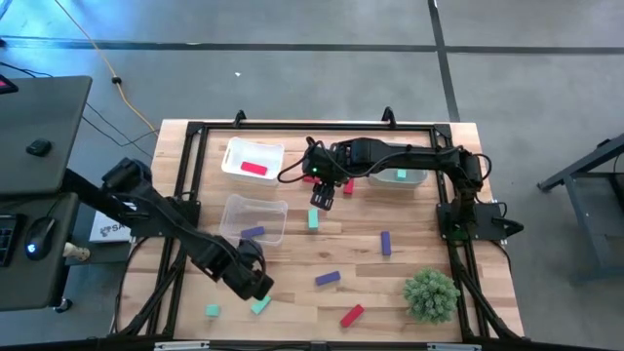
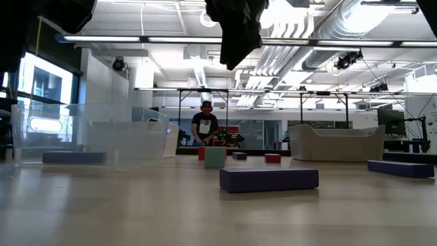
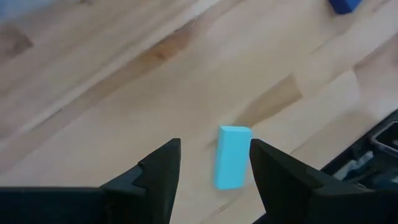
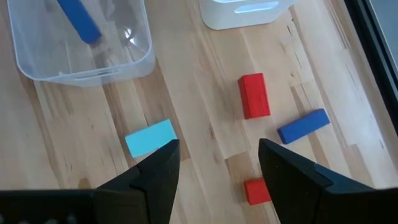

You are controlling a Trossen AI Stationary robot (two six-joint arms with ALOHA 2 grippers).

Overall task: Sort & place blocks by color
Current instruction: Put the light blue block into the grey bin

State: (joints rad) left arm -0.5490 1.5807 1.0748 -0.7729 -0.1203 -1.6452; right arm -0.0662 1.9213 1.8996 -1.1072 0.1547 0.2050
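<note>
Two dark fingers (image 3: 158, 180) of the left gripper (image 3: 214, 180) stand apart around a teal block (image 3: 232, 155) on the wooden table (image 3: 93, 93), ready to pinch, while the right gripper (image 4: 217, 171) hangs open, holding nothing, near a red block (image 4: 254, 95).

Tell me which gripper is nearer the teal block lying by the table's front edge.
Left. The left gripper hangs open right over that teal block, fingers either side. The right gripper is far off, mid-table.
</note>
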